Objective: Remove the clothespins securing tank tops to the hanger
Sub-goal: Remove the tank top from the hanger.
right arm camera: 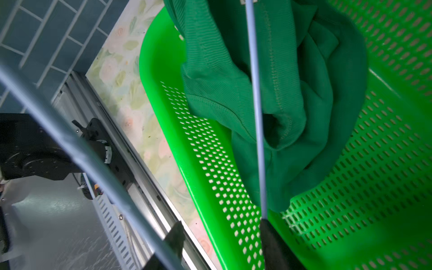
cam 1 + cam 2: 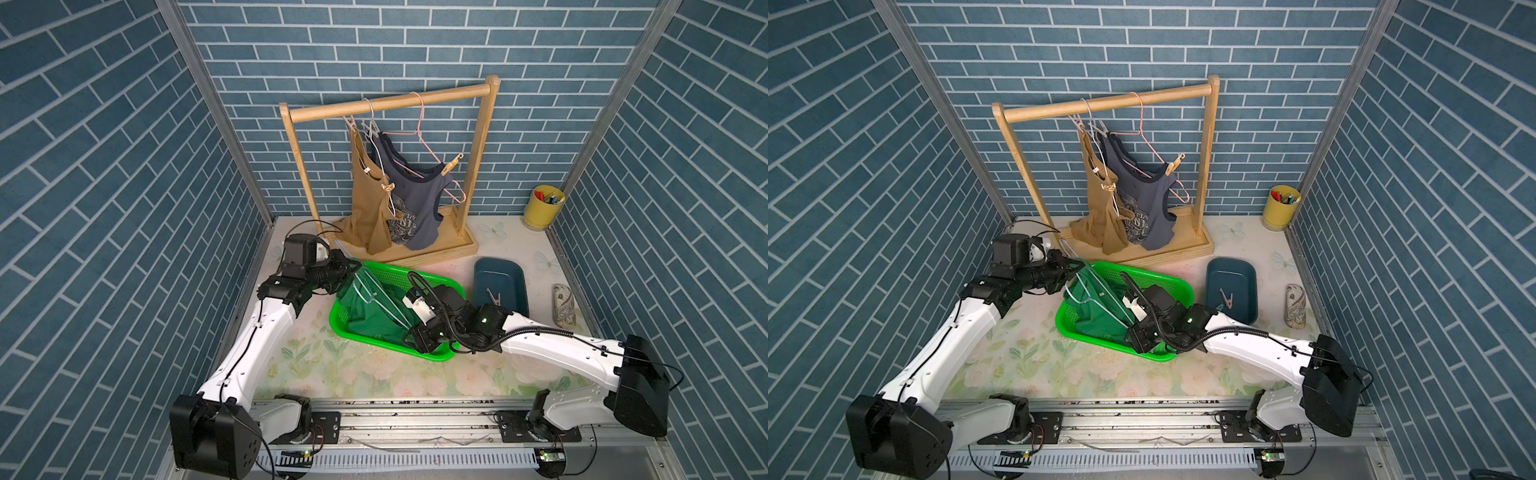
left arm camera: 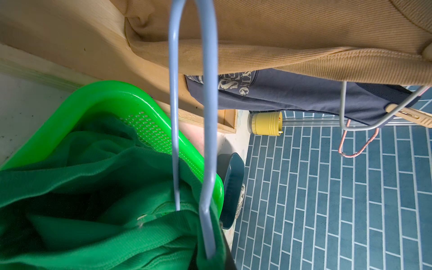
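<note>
**A:** Where's the green tank top (image 2: pixel 365 316)?

**B:** Slumped in the basket (image 2: pixel 415 276), on the pale blue hanger (image 3: pixel 174 117). The left gripper (image 2: pixel 353 266) is clenched on the hanger's neck at the basket's far corner. The right gripper (image 1: pixel 224 240) sits at the opposite end, jaws apart, grasping nothing.

**A:** Pins on it?

**B:** None visible. The tan clothespin (image 2: pixel 452 163) grips the grey-blue tank top (image 2: pixel 419 199) on the rack (image 2: pixel 390 102). It's beyond the basket, slanting up-right, on the right arm's side.
</note>
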Controlling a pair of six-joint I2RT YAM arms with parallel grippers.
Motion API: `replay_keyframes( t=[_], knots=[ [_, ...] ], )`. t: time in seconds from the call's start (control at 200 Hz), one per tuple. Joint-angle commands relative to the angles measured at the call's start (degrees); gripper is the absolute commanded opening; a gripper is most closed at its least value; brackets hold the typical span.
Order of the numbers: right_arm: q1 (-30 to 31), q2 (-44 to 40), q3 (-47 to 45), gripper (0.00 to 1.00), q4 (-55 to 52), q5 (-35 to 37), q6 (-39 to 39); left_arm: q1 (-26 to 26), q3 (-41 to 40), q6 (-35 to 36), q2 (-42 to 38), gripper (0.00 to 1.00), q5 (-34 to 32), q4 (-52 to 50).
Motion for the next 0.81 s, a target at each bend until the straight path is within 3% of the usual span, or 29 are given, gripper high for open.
replay_keyframes(
  t=[0.0,0.19,0.36,0.8],
  knots=[
    [0.20,-1.66,-0.69,0.41,-0.47,4.26,-0.83,0.49,0.80,-0.19,-0.06,0.00,0.91,0.24],
    [1.28,-5.33,-3.96,0.17,-0.65,7.31,0.03,0.49,0.50,0.10,0.13,0.00,-0.69,-1.15],
    [2.25,-6.10,-4.52,0.00,-1.93,8.43,0.08,0.52,0.11,2.17,1.94,0.23,-1.08,-2.19],
    [4.71,-12.36,-5.80,0.00,-6.54,8.94,2.98,0.49,-0.01,7.89,3.76,0.33,-6.04,-5.46]
  ],
)
